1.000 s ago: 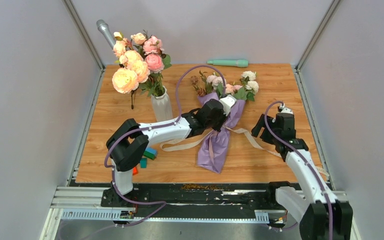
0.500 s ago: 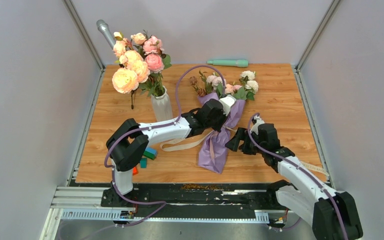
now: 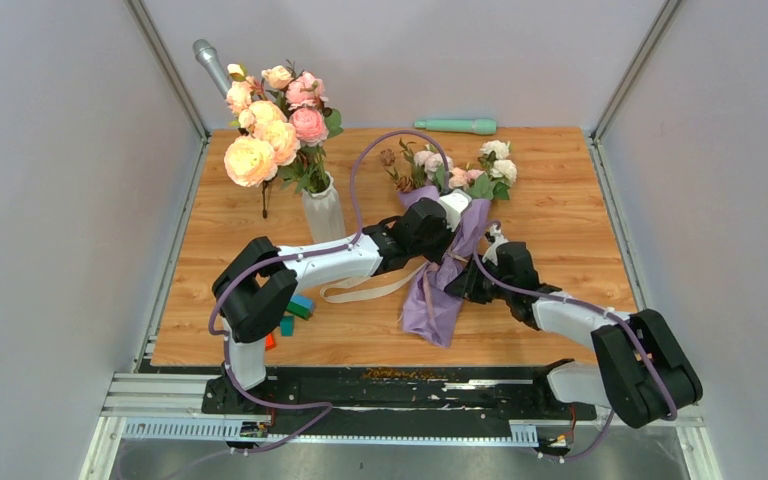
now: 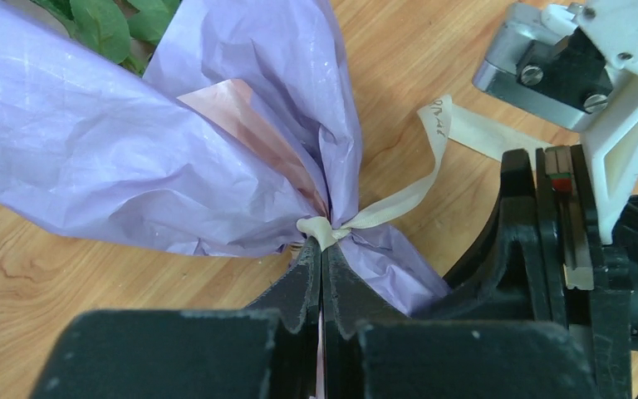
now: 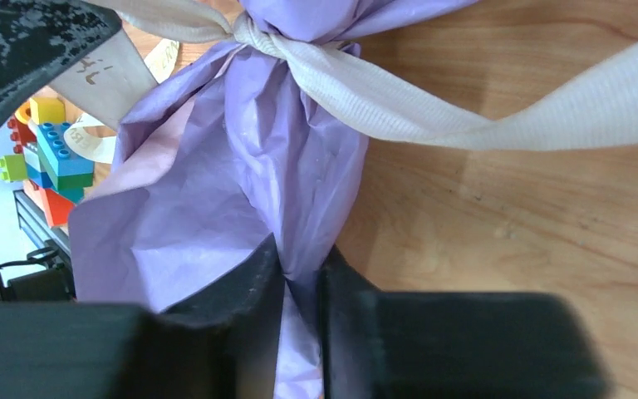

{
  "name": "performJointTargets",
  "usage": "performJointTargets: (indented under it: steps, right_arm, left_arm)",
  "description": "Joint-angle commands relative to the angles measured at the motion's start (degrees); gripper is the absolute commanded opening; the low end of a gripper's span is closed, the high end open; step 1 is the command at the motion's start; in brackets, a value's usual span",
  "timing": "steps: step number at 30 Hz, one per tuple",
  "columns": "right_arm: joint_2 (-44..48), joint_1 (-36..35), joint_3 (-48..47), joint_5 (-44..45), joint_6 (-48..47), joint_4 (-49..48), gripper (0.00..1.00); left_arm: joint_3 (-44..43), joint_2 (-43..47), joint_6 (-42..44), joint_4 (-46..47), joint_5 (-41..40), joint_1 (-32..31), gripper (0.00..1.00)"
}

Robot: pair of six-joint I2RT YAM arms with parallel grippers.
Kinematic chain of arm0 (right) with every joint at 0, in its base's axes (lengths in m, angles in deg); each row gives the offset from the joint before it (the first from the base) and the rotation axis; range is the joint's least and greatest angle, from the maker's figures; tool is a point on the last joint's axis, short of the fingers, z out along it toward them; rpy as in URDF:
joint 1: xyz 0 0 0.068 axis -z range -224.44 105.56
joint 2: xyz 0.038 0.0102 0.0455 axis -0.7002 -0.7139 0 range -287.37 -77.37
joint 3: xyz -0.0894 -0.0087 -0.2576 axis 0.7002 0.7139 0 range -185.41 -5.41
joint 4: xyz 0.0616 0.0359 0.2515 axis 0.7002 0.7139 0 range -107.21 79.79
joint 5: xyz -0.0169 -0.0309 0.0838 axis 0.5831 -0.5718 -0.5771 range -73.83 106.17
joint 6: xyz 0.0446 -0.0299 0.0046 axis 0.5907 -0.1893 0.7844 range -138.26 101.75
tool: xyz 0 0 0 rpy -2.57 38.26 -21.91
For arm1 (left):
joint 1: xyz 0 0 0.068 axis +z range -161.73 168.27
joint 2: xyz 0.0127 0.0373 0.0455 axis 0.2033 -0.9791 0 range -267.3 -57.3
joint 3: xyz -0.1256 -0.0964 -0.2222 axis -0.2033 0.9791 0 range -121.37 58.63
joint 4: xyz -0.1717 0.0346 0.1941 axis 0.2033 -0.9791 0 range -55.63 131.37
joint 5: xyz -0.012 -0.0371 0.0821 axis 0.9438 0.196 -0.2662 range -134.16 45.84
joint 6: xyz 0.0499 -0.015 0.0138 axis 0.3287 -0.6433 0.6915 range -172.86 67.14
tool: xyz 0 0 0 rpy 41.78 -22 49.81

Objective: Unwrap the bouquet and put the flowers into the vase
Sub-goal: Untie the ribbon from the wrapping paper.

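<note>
We see the wooden table (image 3: pixel 560 200) bearing the bouquet (image 3: pixel 438 290), which lies flat at its centre with blooms toward the far edge, right of the vase (image 3: pixel 324 212). Right gripper (image 5: pixel 299 266) — jaws pinching the lilac paper (image 5: pixel 216 216) below the knot. Left gripper (image 4: pixel 322 253) — jaws pressed together at the beige ribbon (image 4: pixel 399 199) knot.

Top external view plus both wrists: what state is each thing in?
Bouquet of small white and pink roses in lilac paper: lying flat, wrapped.
Beige fabric ribbon: knotted round the wrap.
Slim white ribbed vase: upright, holding large peach and pink blooms.
Left claw: shut, tips at the ribbon knot.
Right claw: shut on the bouquet's stem-end paper.
</note>
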Motion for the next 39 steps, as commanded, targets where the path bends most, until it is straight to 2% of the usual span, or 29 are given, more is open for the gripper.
performJointTargets:
  steps: [1, 2, 3, 11, 20, 39]
  right_arm:
    - [-2.5, -0.2, -1.5, 1.2, 0.7, -3.0, 0.10]
    - [-2.8, -0.2, -1.8, 1.8, 0.2, -1.2, 0.02]
    - [-3.0, -0.2, -2.4, 2.4, -0.4, 0.8, 0.00]
    - [-4.6, -0.2, -5.8, 5.6, -4.9, 11.8, 0.00]
    - [-7.2, -0.2, -5.9, 5.7, -5.1, 12.7, 0.00]
    - [-6.8, -0.3, -5.8, 7.9, -5.1, 14.1, 0.00]
  left_arm:
    - [-0.5, 1.6, -1.4, 1.9, -0.8, 0.0, 0.00]
    - [-0.5, 1.6, -1.4, 1.8, -0.9, 0.0, 0.00]
    - [-0.7, 1.6, -1.4, 1.8, -1.0, 0.1, 0.00]
    - [-2.5, 1.9, -4.7, 2.6, 1.1, 3.1, 0.00]
    - [-5.0, 1.8, -5.0, 3.9, 2.3, 4.5, 0.00]
    - [-7.6, 2.9, -4.2, 4.6, 2.8, 4.6, 0.00]
